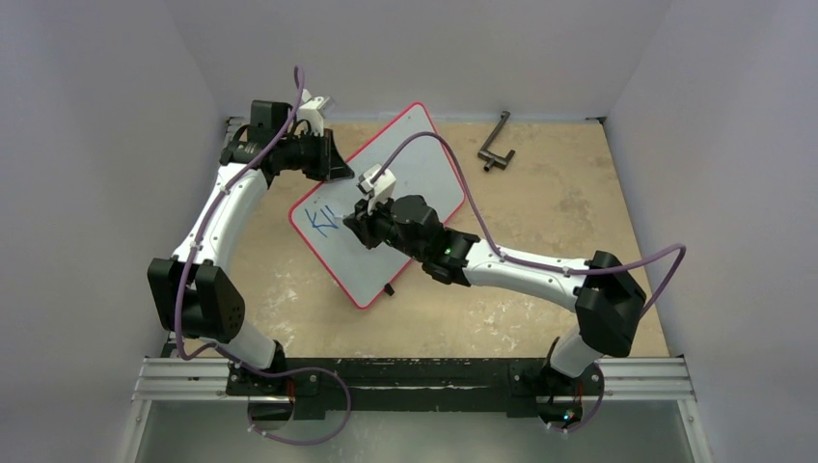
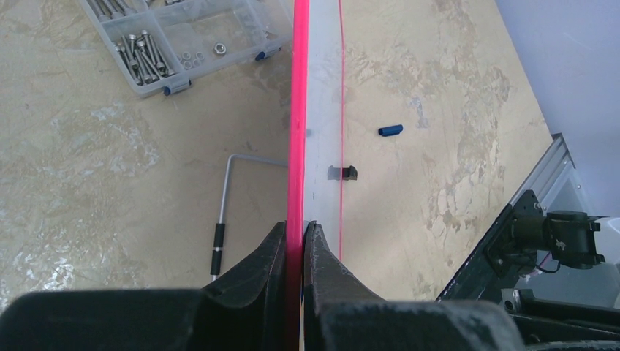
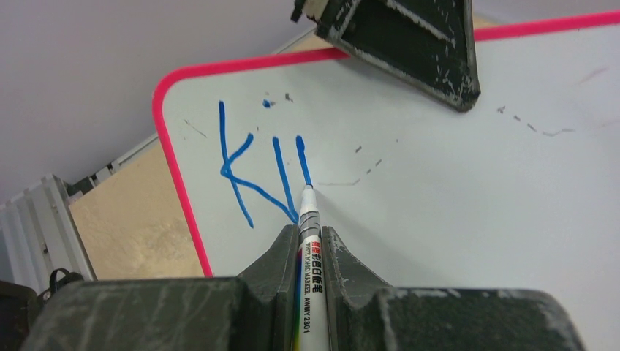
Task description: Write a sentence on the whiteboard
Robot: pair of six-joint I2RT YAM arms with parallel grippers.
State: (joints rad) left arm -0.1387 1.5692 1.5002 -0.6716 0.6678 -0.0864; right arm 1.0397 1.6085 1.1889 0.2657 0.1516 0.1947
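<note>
One view, right wrist: marker (image 3: 308, 219) touching whiteboard (image 3: 453, 205).

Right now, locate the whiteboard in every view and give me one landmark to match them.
Top external: the whiteboard lies diagonally at the centre of the frame.
Left wrist: seen edge-on, running up the middle from the left gripper shut on its edge.
Right wrist: fills most of the frame beneath the marker in the right gripper.
Shared landmark: its red rim, in all three views.
</note>
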